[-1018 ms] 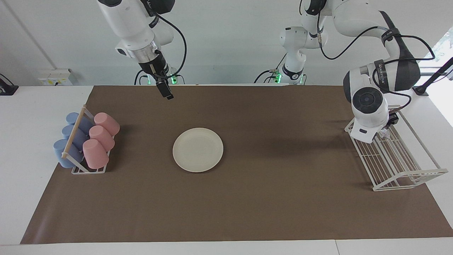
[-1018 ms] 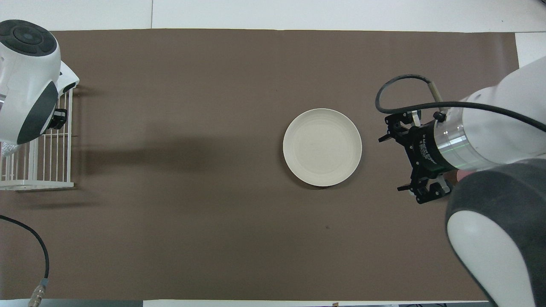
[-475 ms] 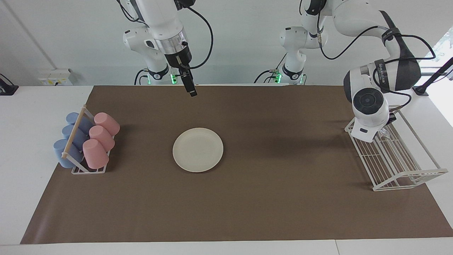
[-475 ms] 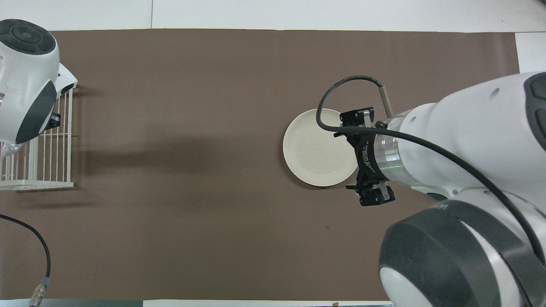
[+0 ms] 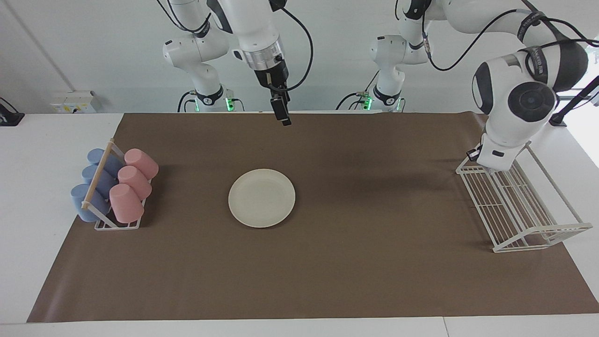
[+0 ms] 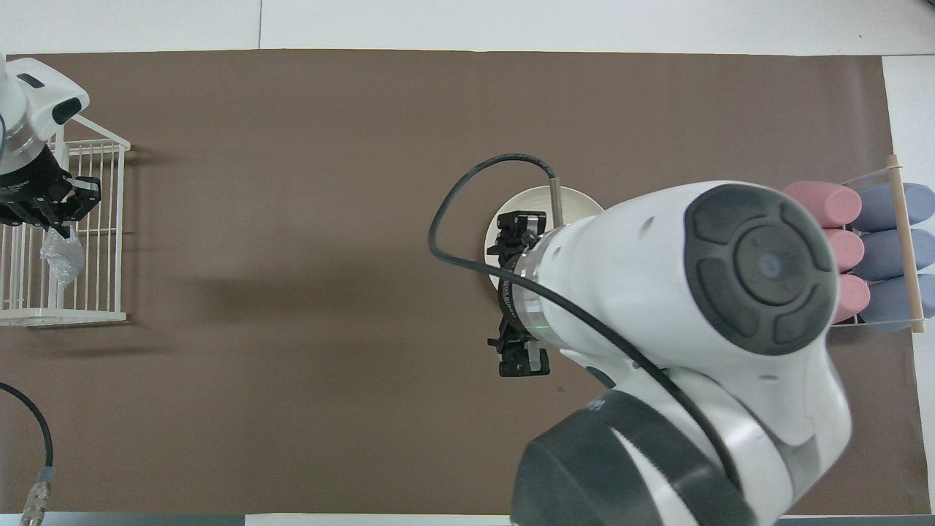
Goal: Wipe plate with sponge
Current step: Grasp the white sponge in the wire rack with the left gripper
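Note:
The cream-white plate (image 5: 261, 198) lies flat in the middle of the brown mat; in the overhead view only part of the plate (image 6: 529, 199) shows past the right arm. My right gripper (image 5: 283, 118) hangs high in the air, pointing down, open and holding nothing, well clear of the plate. My left gripper (image 6: 57, 228) is over the white wire rack (image 6: 80, 292) at the left arm's end, shut on the silvery sponge (image 6: 63, 252), which dangles below its fingertips. In the facing view the left wrist hides that gripper and the sponge.
A small rack of pink and blue cups (image 5: 114, 187) lying on their sides stands at the right arm's end of the mat. The wire rack (image 5: 524, 210) has tall open sides. The left arm's cable hangs in the air near the mat's corner (image 6: 36, 438).
The left gripper closed on the sponge and rose from the wire rack with it. The right arm swung from the cup end toward the middle, above the plate's area.

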Robot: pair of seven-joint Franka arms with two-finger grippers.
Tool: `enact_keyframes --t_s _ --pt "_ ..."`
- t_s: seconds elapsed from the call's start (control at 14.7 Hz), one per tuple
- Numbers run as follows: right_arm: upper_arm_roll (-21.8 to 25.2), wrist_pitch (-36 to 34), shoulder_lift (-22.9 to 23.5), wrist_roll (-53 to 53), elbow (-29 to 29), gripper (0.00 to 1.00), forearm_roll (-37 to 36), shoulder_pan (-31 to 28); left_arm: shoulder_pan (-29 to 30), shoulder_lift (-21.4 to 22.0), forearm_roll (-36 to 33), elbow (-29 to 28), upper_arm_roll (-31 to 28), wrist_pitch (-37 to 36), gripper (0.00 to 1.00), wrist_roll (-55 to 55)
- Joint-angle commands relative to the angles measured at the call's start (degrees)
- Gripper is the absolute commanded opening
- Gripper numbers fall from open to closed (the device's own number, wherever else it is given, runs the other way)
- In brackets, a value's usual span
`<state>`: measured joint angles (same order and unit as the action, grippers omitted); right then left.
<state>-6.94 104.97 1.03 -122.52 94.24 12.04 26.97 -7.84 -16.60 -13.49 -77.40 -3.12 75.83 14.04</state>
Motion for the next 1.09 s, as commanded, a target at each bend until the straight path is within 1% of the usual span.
enact_keyframes --t_s 0.0,0.07,0.2,0.27,0.34,0.41,0.54,0.68,0.81,0.88,0.95,1.02 --pt "-0.09 -0.47 4.68 -5.52 -5.91 1.0 -1.74 2.47 1.51 4.27 13.7 1.9 -0.92 -3.15 0.0 4.83" --pt "-0.09 -0.3 5.9 -7.36 -6.78 1.0 -3.23 4.22 3.16 5.51 19.85 1.72 -0.84 -3.32 0.0 6.77" --pt "-0.09 -0.56 7.93 -9.66 -9.33 1.0 -5.35 6.16 5.37 6.57 29.18 0.06 -0.75 -3.5 0.0 7.23" --pt "0.0 -1.17 8.98 -10.19 -10.47 1.0 -5.7 6.52 5.81 7.54 32.97 -1.86 -0.75 -3.41 0.0 6.97" --pt "0.0 -2.04 10.03 -10.71 -12.31 1.0 -5.79 6.52 7.04 9.03 36.4 -5.19 -0.75 -2.8 0.0 6.62" --pt "0.09 -3.71 11.35 -10.72 -14.16 1.0 -6.49 6.52 7.57 11.04 40.26 -9.05 -0.75 -1.58 0.0 5.74" --pt "0.0 -6.44 14.25 -10.89 -19.25 1.0 -8.34 6.61 9.15 17.27 48.0 -21.68 -0.75 4.47 0.0 -1.44" --pt "0.09 -6.62 14.96 -11.33 -20.5 1.0 -8.17 6.43 9.07 23.77 55.73 -34.95 -0.66 11.84 0.0 -7.42" --pt "-0.17 -5.22 15.66 -14.21 -21.55 1.0 -8.26 6.69 8.72 28.62 63.46 -44.02 -0.66 15.64 0.0 -11.56" --pt "-0.26 -3.56 15.93 -15.54 -21.56 1.0 -8.26 6.87 8.72 30.47 66.9 -47.55 -0.66 17.75 0.0 -13.58" --pt "-0.27 -2.94 16.19 -16.51 -21.47 1.0 -8.52 8.87 8.54 31.53 70.5 -50.19 -0.66 18.99 0.0 -14.91" --pt "-0.18 -2.32 16.37 -17.13 -21.38 1.0 -8.78 10.37 8.28 31.72 72.97 -51.18 -0.66 19.0 0.0 -16.05"
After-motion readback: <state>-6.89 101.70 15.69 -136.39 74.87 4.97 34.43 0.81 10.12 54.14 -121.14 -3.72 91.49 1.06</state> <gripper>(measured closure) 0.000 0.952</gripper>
